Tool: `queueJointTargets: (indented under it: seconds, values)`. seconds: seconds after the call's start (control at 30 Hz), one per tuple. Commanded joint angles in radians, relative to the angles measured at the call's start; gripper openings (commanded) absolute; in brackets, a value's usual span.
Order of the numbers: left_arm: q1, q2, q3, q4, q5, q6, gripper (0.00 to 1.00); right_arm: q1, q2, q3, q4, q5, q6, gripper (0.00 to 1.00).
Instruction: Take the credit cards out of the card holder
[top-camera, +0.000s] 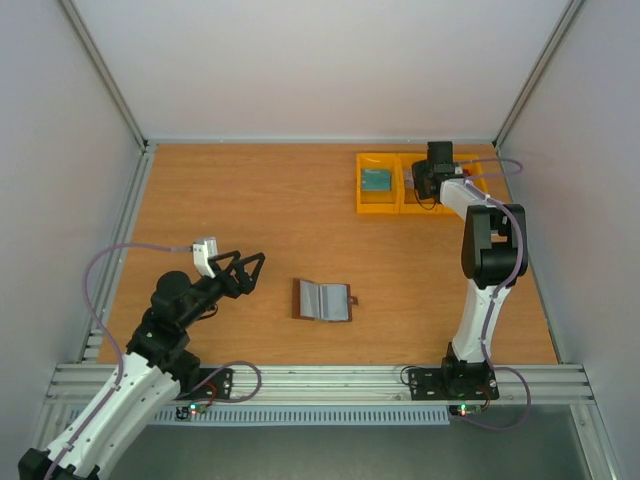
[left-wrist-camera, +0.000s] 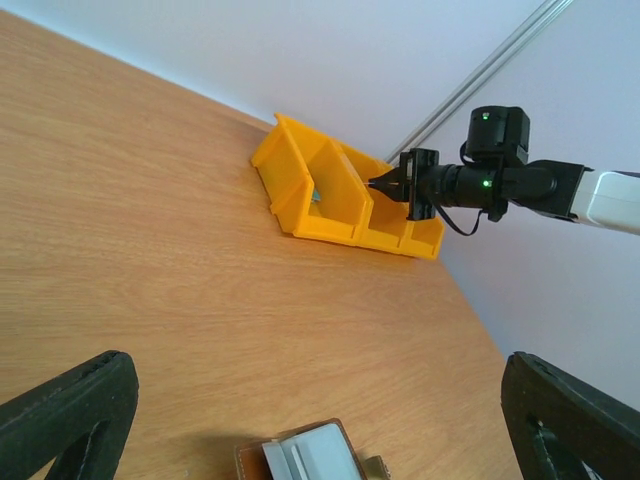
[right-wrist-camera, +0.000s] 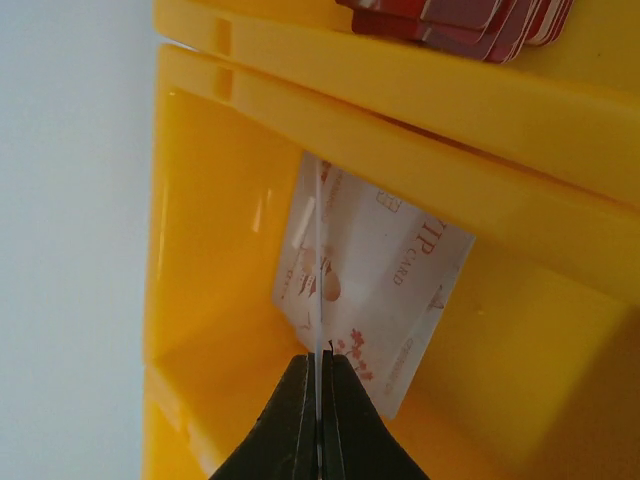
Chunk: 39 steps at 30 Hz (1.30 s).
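**Item 1, right gripper (right-wrist-camera: 319, 365).** Jaws are pinched together on one thin credit card, the held card (right-wrist-camera: 318, 250), inside a compartment of the yellow bins (right-wrist-camera: 230, 250). I judge this to be the drop-off, with the card gripped at one end so that it falls clear on release. The card shows edge-on, its long axis running straight out from the fingertips into the compartment.

**Item 2, cards already out.**
- A printed whitish card (right-wrist-camera: 385, 290) lies flat beneath the held card.
- The red cards (right-wrist-camera: 470, 18) are in the neighbouring compartment.
- The teal card (top-camera: 376, 181) is in the left compartment.
- The cards are sorted by colour, I judge.

**Item 3, card holder (top-camera: 322, 300).** It lies mid-table, open with the lining up. Its long axis runs left-right and the snap tab points right.

**Item 4, left gripper (top-camera: 248, 272).** Jaws are wide apart and hold nothing. It sits left of the holder, well above the table.
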<state>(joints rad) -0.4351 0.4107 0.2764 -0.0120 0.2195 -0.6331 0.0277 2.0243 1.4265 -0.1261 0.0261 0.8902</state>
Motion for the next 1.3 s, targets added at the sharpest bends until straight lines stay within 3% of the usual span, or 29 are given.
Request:
queueJointTargets:
  seconds: [0.0,0.1,0.27,0.4,0.5,0.77,0.9,1.07,1.2,1.27]
  values:
    - [0.006,-0.013,-0.011,0.032,-0.024,0.025,0.99,0.0,0.048,0.087,-0.048,-0.015,0.022,0.01]
    - [0.006,-0.007,-0.011,0.032,-0.024,0.028,1.0,-0.001,0.075,0.111,-0.067,-0.016,0.031,0.02]
    - [0.006,-0.002,-0.013,0.03,-0.029,0.035,1.0,-0.001,0.124,0.167,-0.103,-0.057,0.025,0.16]
    - [0.006,-0.001,-0.013,0.03,-0.029,0.037,0.99,-0.001,0.126,0.195,-0.151,-0.061,0.01,0.44]
    - [0.006,-0.001,-0.014,0.032,-0.029,0.036,0.99,0.0,0.102,0.198,-0.183,-0.031,-0.023,0.57]
    - [0.006,-0.002,-0.017,0.037,-0.023,0.032,0.99,-0.003,0.081,0.267,-0.298,0.067,-0.142,0.73]
    - [0.006,-0.003,-0.017,0.037,-0.023,0.033,0.99,-0.013,0.102,0.327,-0.325,-0.001,-0.189,0.74]
    - [0.006,-0.003,-0.016,0.04,-0.018,0.041,0.99,0.009,-0.022,0.342,-0.291,-0.135,-0.489,0.72]
    - [0.006,-0.005,-0.021,0.055,-0.005,0.041,0.99,0.117,-0.209,0.319,-0.472,-0.148,-0.883,0.73]
    - [0.006,-0.003,-0.02,0.059,0.001,0.04,0.99,0.179,-0.275,0.267,-0.601,-0.157,-0.996,0.74]
